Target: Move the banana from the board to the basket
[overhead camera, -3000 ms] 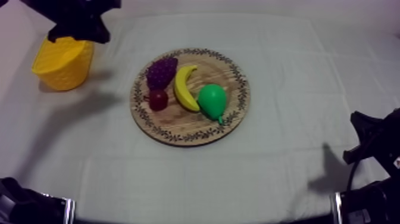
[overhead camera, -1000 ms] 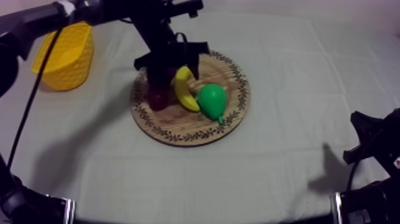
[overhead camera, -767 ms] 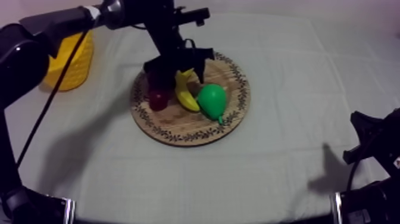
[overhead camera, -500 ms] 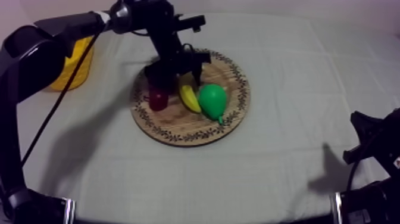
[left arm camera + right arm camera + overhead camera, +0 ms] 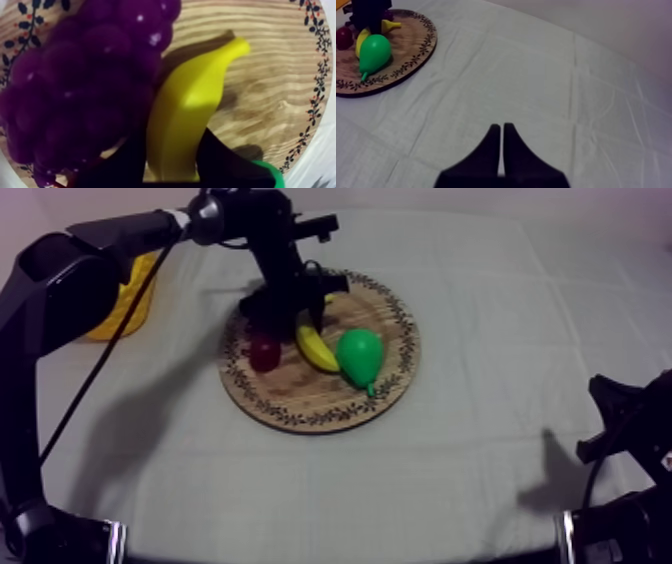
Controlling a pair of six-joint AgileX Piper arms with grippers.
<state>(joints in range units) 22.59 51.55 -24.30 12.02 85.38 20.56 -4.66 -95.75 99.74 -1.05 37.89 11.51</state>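
Down on the wooden board (image 5: 385, 393) in the middle of the top view: left gripper (image 5: 292, 314), its two black fingers (image 5: 122, 162) still closing on the banana (image 5: 316, 348), one at each side, with the banana lying on the board between the grapes (image 5: 85, 85) and the green pear (image 5: 358, 356), near the small red fruit (image 5: 264, 351). At the upper left, half behind the arm, yellow basket (image 5: 128, 298), well apart from the board. Over bare cloth, right gripper (image 5: 501, 127), fingers pressed together and holding nothing.
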